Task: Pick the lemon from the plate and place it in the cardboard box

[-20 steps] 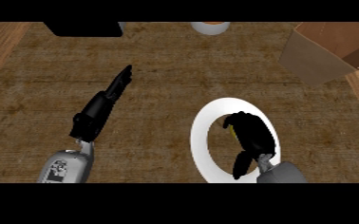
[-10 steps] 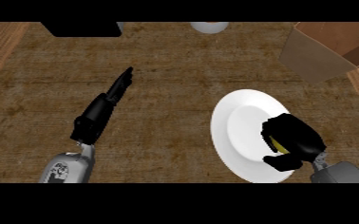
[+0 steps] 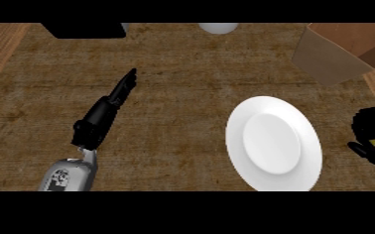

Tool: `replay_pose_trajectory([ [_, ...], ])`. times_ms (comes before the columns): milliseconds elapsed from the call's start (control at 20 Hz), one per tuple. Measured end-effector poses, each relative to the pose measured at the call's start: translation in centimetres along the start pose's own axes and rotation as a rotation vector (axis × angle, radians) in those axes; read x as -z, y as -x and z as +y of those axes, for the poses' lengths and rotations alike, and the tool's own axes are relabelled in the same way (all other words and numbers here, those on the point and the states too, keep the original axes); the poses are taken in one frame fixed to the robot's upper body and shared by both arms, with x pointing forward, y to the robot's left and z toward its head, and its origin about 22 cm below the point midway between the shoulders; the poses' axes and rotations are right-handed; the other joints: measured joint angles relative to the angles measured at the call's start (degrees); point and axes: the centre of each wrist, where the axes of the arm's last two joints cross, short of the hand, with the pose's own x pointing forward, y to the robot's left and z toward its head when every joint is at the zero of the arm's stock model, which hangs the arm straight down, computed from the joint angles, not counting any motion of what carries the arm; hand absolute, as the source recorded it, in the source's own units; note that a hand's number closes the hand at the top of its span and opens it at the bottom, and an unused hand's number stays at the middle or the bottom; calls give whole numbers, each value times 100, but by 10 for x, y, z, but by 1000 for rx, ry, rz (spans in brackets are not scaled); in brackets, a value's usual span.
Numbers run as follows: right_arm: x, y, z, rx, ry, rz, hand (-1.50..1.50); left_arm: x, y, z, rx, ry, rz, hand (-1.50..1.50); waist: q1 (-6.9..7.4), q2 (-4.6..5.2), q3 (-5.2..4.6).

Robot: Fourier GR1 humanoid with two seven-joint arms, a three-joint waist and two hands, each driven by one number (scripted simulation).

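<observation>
The plate [image 3: 273,144] lies bare. My right hand [image 3: 362,129], at the view's edge, seems curled round the lemon [image 3: 370,142]. It has yet to reach the cardboard box [image 3: 330,54]. My left hand [image 3: 102,114] lies straight-fingered.

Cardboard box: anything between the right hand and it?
Nothing visible. The right hand is at the view's right edge, beside the plate; only counter separates it from the cardboard box at upper right.

A plate [image 3: 273,141] lies on the counter [image 3: 183,79], right of the left hand [image 3: 106,106] and just left of the right hand [image 3: 366,121] at the view's edge; the cardboard box [image 3: 333,54] sits beyond the right hand.
</observation>
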Motion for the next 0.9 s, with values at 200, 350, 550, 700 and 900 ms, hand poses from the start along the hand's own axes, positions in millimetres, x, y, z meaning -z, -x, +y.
replay_pose_trajectory([
  [200, -46, 26, -24, 19, 110, 49, 150, 1, 0, 2, -3, 4, 3, 0, 41, 3, -7],
  [350, -74, 34, -42, 24, 165, 89, 150, 2, -1, -1, 1, 4, 9, 0, 24, -7, -11],
  [550, -93, 38, -72, 43, 244, 102, 150, -1, 2, 2, 2, 0, 11, 0, 0, -31, -16],
  [700, -108, 41, -92, 68, 321, 128, 150, -2, 1, 2, -1, 2, 12, 0, 7, -34, -16],
  [900, -123, 42, -116, 101, 392, 163, 150, 0, -1, 1, -3, 1, 11, 0, 25, -29, -22],
])
